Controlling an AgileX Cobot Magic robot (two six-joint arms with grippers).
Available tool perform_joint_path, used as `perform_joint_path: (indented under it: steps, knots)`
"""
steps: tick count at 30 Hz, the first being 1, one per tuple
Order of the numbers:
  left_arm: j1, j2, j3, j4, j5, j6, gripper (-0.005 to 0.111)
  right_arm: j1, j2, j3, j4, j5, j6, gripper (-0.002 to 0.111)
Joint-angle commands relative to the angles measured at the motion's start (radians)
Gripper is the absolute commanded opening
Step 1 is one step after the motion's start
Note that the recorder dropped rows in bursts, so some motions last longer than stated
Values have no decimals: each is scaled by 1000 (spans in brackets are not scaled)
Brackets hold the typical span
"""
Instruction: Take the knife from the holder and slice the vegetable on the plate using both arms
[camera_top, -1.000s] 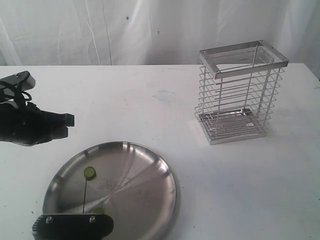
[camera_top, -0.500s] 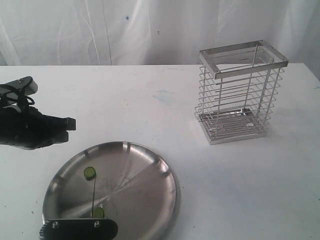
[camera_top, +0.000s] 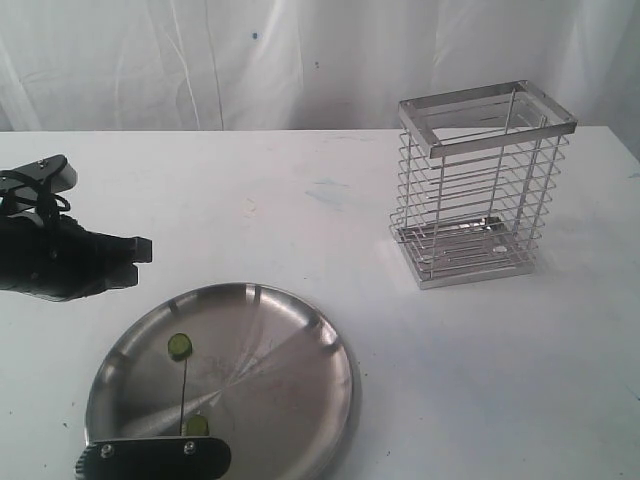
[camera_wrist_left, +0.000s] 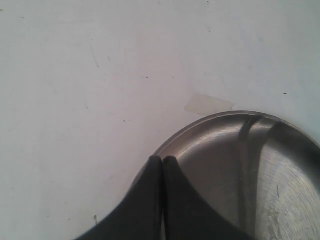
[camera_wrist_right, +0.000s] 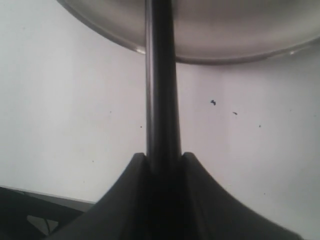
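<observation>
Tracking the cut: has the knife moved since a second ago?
Yes. The knife shifted slightly right, from left of the upper green slice to directly below it.

Over the last second the right gripper (camera_top: 152, 458), clamped on the knife (camera_top: 182, 400), slid a little rightward along the near edge of the plate (camera_top: 322, 330), then eased back slightly. The thin blade now stands directly below the upper green slice (camera_top: 180, 346) rather than left of it. The left gripper (camera_top: 128, 258) has sunk slightly in the exterior view.
</observation>
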Motion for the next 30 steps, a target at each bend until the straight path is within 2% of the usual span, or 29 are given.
perform_joint_path:
  steps: [1,10,30]
  knots:
    - [2,-2,0,-20,19,-1,0,1,-3,-1,-24,-20,0,0]
    - [2,-2,0,-20,21,-1,0,1,-3,-1,-24,32,0,0]
    - [2,-2,0,-20,33,4,0,1,14,-1,-28,2,0,0]
